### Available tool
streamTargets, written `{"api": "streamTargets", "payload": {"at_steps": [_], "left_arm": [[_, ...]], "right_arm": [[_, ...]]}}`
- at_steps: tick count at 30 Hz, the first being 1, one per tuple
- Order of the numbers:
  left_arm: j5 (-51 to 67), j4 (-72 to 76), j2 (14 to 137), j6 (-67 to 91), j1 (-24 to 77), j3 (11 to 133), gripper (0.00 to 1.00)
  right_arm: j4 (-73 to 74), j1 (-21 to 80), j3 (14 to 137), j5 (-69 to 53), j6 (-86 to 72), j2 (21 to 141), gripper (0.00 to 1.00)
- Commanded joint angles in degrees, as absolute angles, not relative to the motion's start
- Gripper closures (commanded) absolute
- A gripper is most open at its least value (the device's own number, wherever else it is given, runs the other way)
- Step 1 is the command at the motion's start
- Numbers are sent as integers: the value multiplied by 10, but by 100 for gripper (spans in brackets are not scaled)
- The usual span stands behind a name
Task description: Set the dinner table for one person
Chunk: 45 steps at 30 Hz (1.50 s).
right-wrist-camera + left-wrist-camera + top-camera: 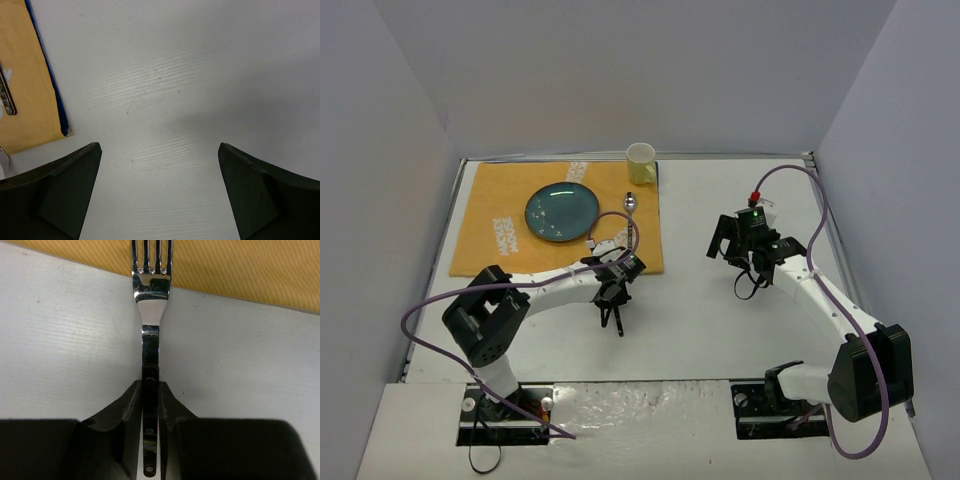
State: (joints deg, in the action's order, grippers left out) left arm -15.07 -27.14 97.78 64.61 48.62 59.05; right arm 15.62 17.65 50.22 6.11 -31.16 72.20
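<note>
My left gripper (613, 312) is shut on the handle of a metal fork (150, 315), just in front of the near edge of the orange-yellow mat (495, 235). In the left wrist view the fork runs straight out from between the closed fingers (125, 410), and its tines reach over the mat's edge (240, 270). A teal plate (562, 211) lies on the mat, with a spoon (632, 203) to its right and a yellow mug (641, 163) at the mat's far right corner. My right gripper (735, 262) is open and empty over the bare white dinner table (720, 330).
White walls close in the table on the left, back and right. In the right wrist view the mat's near right corner (35, 100) and the end of the spoon handle (6, 95) sit at the left, with my right gripper (159, 146) over bare table.
</note>
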Motion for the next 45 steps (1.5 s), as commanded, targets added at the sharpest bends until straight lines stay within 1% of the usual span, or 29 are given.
{"api": "streamTargets", "payload": {"at_steps": [1, 5, 8, 11, 14, 18, 23, 26, 29, 35, 40, 45], "left_arm": [[-169, -311, 953, 616, 481, 602, 100], [-192, -363, 902, 570, 466, 622, 100], [-197, -383, 850, 482, 417, 636, 100], [-188, -378, 801, 371, 340, 647, 100], [-129, -358, 775, 260, 245, 666, 100], [-39, -326, 806, 161, 98, 703, 100], [26, -269, 906, 78, -22, 744, 100], [25, -255, 974, 19, -55, 770, 100], [41, -255, 1023, 5, -76, 809, 100], [67, -253, 1092, -57, -97, 858, 100], [68, -258, 1120, -66, -107, 889, 100], [77, -252, 1139, -65, -110, 896, 100]], "right_arm": [[137, 174, 518, 59, -302, 719, 0], [138, 174, 534, 50, -296, 720, 0], [139, 174, 547, 44, -284, 719, 0], [138, 174, 562, 30, -277, 716, 0], [138, 173, 575, 19, -269, 714, 0], [139, 171, 590, 18, -256, 716, 0], [139, 168, 603, 12, -245, 729, 0], [139, 166, 612, 7, -235, 736, 0], [139, 162, 616, 7, -226, 736, 0], [139, 153, 616, 6, -210, 742, 0], [138, 150, 621, 6, -210, 751, 0], [138, 148, 625, 6, -208, 758, 0]]}}
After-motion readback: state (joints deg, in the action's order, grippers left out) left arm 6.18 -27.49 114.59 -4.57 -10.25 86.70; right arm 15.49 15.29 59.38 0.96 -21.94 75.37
